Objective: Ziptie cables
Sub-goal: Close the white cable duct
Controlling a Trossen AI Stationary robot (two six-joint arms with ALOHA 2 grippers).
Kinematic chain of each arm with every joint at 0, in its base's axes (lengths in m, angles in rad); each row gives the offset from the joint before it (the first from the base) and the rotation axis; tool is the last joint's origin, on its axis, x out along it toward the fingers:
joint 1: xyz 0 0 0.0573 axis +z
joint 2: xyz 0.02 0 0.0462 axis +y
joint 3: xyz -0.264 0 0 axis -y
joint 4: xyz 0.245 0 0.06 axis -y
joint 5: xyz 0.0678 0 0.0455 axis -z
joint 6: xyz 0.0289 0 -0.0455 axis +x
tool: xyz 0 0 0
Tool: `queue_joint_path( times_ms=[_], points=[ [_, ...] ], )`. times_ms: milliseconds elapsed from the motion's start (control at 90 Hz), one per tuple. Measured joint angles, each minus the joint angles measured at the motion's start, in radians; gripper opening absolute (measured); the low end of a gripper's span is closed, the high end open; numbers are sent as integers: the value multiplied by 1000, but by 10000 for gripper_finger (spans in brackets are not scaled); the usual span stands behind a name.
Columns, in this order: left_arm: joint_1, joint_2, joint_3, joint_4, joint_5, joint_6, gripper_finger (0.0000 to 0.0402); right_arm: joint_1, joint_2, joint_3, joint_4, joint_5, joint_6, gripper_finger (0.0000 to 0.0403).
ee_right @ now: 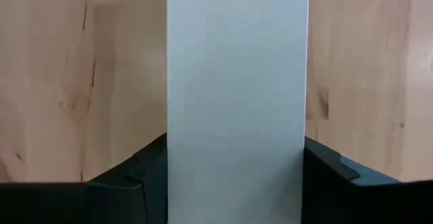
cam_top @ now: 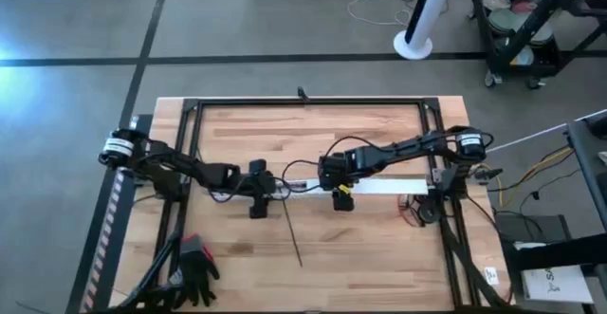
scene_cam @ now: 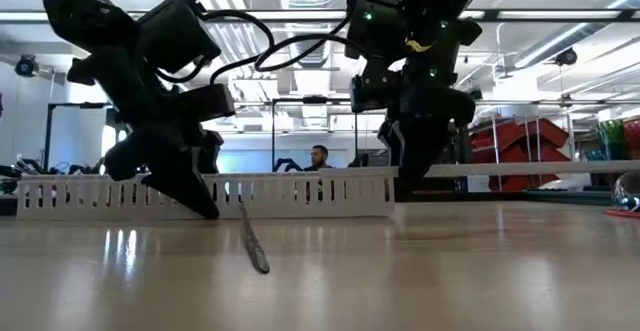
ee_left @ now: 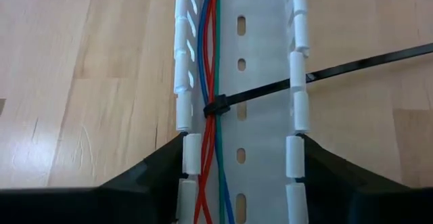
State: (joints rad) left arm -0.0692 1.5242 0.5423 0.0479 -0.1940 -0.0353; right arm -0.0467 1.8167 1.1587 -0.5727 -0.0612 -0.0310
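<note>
A white slotted duct (ee_left: 260, 82) lies on the table and holds the cables (ee_left: 211, 55), which are red, blue and green wires. A black ziptie (ee_left: 215, 107) is looped round them. Its tail (cam_top: 292, 230) trails over the duct wall toward the table's near edge. My left gripper (ee_left: 241, 146) is shut across the duct just short of the ziptie. My right gripper (ee_right: 235, 149), to the duct's right (cam_top: 340, 195), is shut on a flat white strip (ee_right: 237, 82) that runs toward the table's right edge (cam_top: 394, 185). My left gripper clasps the duct by its two slotted side walls (ee_left: 191, 149), one finger outside each. The fingers come from above and lie across the duct. The duct rests on the table. My right gripper pinches the white strip by its two long edges (ee_right: 172, 149), fingers across it. In the low view the strip (scene_cam: 520, 169) sits level at about the duct's top, clear of the table.
A black frame (cam_top: 303, 101) borders the tabletop. Black gloves (cam_top: 196, 265) lie at the near left corner, and a small red item (cam_top: 413, 210) lies at the right. A person (scene_cam: 318, 157) shows far behind the table.
</note>
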Motion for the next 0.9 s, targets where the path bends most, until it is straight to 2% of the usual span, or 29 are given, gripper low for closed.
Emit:
queue_joint_path(
  times_ms=[200, 589, 900],
  points=[
    [0, 0, 0, 2, 1, 2, 206, 21, 10, 1, 7, 25, -119, 213],
    [0, -1, 3, -11, 5, 0, 206, 29, 10, 1, 25, 12, -225, 213],
    [1, -1, -1, 11, 4, 0, 206, 22, 11, -1, 47, 11, -88, 214]
  ],
)
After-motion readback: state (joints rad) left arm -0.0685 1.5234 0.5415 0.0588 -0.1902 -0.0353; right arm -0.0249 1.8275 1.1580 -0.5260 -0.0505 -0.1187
